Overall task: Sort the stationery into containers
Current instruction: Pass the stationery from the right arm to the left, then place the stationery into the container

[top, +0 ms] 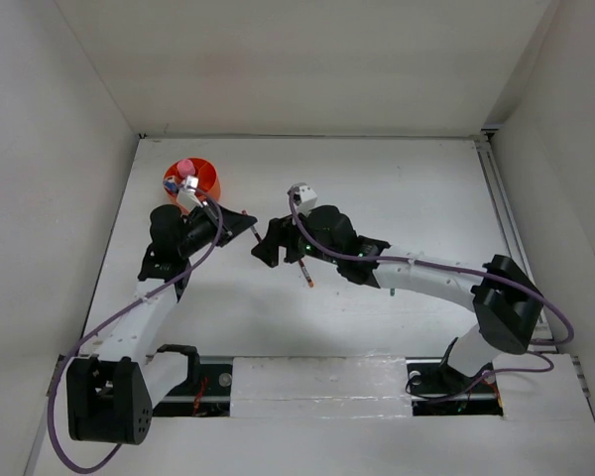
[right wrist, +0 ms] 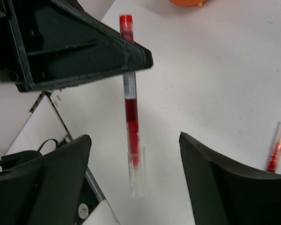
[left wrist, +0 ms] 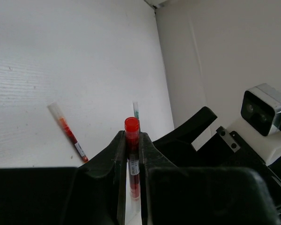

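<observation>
My left gripper (top: 248, 222) (left wrist: 132, 137) is shut on a thin red-white pen (left wrist: 132, 159) and holds it above the table; the pen's red cap sticks out past the fingertips. In the right wrist view this pen (right wrist: 130, 98) hangs from the left fingers (right wrist: 84, 47), its clear end down between my right gripper's wide-open jaws (right wrist: 136, 173). My right gripper (top: 267, 245) is empty and faces the left one closely. A second red-white pen (top: 305, 275) (left wrist: 68, 132) (right wrist: 276, 149) lies on the table. The orange cup (top: 207, 182) stands at the back left with a pink tube (top: 185, 167) and a blue-capped bottle (top: 171, 184) inside.
A thin pen with a teal-green band (left wrist: 136, 110) lies on the table beyond the left fingertips. The right arm's wrist camera (left wrist: 264, 110) is close to the left gripper. White walls enclose the table on three sides. The cup's edge (right wrist: 187, 2) shows at the top of the right wrist view.
</observation>
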Motion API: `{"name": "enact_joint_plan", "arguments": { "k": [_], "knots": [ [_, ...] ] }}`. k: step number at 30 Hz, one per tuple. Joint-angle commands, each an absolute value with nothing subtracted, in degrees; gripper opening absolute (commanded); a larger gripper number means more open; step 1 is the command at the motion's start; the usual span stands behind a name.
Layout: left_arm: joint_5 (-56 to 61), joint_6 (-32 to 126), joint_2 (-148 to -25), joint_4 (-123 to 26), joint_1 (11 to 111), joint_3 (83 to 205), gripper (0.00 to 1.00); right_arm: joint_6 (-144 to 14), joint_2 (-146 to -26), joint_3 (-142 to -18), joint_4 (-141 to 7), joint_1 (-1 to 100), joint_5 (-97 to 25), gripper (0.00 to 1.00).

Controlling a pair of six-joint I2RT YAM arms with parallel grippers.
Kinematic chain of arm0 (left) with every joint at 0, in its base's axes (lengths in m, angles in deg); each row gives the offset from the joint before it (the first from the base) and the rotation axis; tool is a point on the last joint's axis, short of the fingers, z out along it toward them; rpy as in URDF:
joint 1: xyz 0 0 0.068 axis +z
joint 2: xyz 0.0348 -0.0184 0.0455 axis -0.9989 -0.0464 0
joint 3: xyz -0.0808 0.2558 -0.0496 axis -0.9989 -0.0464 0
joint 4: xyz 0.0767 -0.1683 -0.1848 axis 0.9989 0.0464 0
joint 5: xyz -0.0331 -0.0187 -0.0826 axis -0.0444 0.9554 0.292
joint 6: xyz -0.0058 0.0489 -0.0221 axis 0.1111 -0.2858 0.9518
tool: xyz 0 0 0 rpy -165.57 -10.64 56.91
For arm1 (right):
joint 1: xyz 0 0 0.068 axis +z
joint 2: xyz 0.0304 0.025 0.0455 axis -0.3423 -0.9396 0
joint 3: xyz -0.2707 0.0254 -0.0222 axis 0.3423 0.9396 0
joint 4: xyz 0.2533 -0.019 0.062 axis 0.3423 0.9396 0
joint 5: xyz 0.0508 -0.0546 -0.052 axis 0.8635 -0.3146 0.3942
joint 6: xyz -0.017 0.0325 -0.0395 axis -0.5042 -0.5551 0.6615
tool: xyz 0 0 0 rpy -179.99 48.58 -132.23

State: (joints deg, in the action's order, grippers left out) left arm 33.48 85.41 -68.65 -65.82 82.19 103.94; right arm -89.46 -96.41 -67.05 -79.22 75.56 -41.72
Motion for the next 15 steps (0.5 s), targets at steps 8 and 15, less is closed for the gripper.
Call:
{"name": "enact_joint_plan", "arguments": {
  "k": [8, 15],
  "knots": [
    [18.9, 80.5, -72.6, -63.9, 82.3, 114.9, 0.0, -89.5, -82.8, -59.6, -83.4, 69.1, -39.3, 1.0],
    [-0.8, 68.5, -85.3, -57.5, 83.8, 133.5, 0.0, -89.5, -75.5, -53.7, -82.0, 66.6, -38.8, 1.0]
  ]
}}
